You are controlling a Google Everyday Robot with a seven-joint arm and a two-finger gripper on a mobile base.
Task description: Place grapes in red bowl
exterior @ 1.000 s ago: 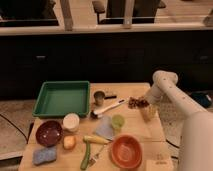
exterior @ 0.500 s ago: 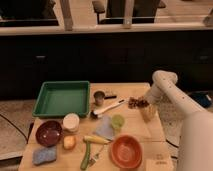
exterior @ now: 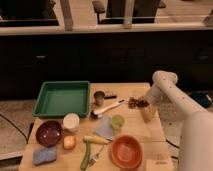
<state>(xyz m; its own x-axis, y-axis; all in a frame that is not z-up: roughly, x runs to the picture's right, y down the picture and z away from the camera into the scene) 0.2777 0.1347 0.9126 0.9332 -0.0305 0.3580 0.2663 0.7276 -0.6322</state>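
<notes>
The grapes [exterior: 135,102], a small dark reddish-purple cluster, lie on the wooden table [exterior: 155,150] right of the metal cup [exterior: 99,96]. My gripper [exterior: 147,111] hangs at the end of the white arm [exterior: 165,85], just right of the grapes and close above the table. It is open and holds nothing. Two bowls look red: a dark red bowl [exterior: 48,132] at the front left and an orange-red bowl [exterior: 125,150] at the front middle. Both are empty and far from the gripper.
A green tray [exterior: 62,97] sits at the back left. A white-handled utensil [exterior: 107,108], a white cup [exterior: 71,121], a green cup [exterior: 117,121], a blue sponge [exterior: 44,155], a yellow fruit [exterior: 69,142] and a green vegetable [exterior: 87,152] lie across the middle and front.
</notes>
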